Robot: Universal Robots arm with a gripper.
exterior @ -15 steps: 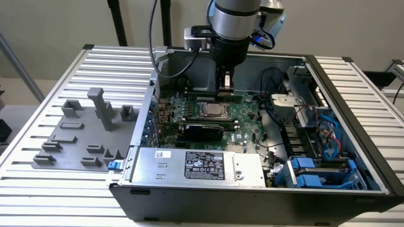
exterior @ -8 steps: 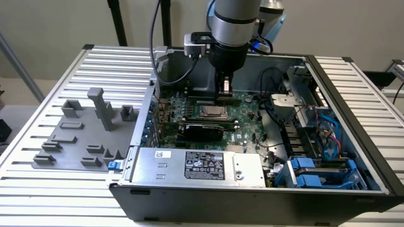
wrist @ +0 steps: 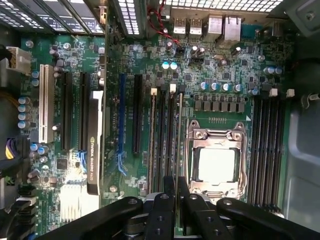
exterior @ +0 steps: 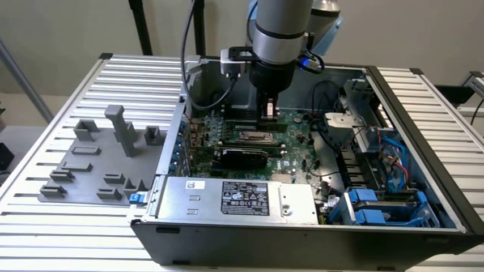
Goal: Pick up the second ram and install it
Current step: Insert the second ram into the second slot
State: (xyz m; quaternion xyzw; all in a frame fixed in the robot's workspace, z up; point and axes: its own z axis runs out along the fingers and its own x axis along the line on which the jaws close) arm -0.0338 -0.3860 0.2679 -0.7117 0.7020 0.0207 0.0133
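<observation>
**Gripper holds a RAM stick edge-on over the slots beside the CPU socket**

The open black desktop computer case [exterior: 318, 241] lies on its side on a ribbed white metal table [exterior: 68, 226], and the arm reaches down into it from the far side. Inside the case sit the green motherboard [wrist: 225, 65], a silver power supply box with a white label [exterior: 242, 198] along the near wall, and blue plastic drive caddies [exterior: 382, 207] at the near right of the exterior view, with bundled black, red and blue cables [exterior: 370, 144] beside them.

The black two-finger gripper [wrist: 176, 192] hangs just above the board. Its fingers are pressed in on the second ram [wrist: 178, 145], a slim green circuit-board stick seen edge-on, standing upright over the memory slots immediately beside the silver-framed CPU socket [wrist: 216, 160]. Whether the stick is already seated in a slot cannot be told. In that same bank another stick with a pale edge [wrist: 152, 140] already sits in a slot, a little apart from the held one.

On the socket's other side, four empty black memory slots [wrist: 267, 145] run in parallel. A black-topped expansion card [wrist: 95, 145] stands in one of the long slots, next to one white slot [wrist: 44, 102] and one blue slot [wrist: 121, 125].

On the table at the exterior view's left, a grey plastic fixture plate [exterior: 98, 164] carries several upright grey blocks.
</observation>
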